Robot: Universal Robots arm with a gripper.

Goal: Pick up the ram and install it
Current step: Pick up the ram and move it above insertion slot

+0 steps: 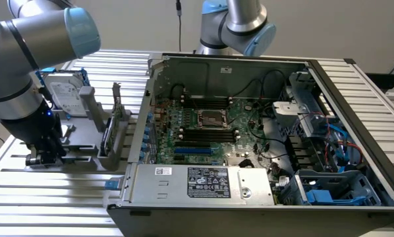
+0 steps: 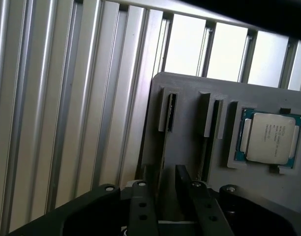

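Observation:
The ram [image 1: 107, 132] stands on edge as a thin dark stick in a slot of the grey holder [image 1: 85, 148], at the exterior view's left beside the computer case. My gripper [image 1: 42, 157] is low over the holder's near left end, right at that stick. In the wrist view my gripper [image 2: 163, 173] is open, its two dark fingers [image 2: 140, 189] set either side of a narrow slot [image 2: 170, 112] in the holder [image 2: 190, 93]. Nothing is held between them. The motherboard [image 1: 207, 129] with its black slots [image 1: 208, 134] lies inside the open case.
A silver hard drive [image 1: 66, 95] stands at the back of the holder. A square silver processor chip [image 2: 271, 137] lies in its recess beside the slots. A second arm [image 1: 240, 24] stands behind the case. The power supply [image 1: 200, 183] fills the case's front. Ribbed metal table [image 1: 45, 207] surrounds everything.

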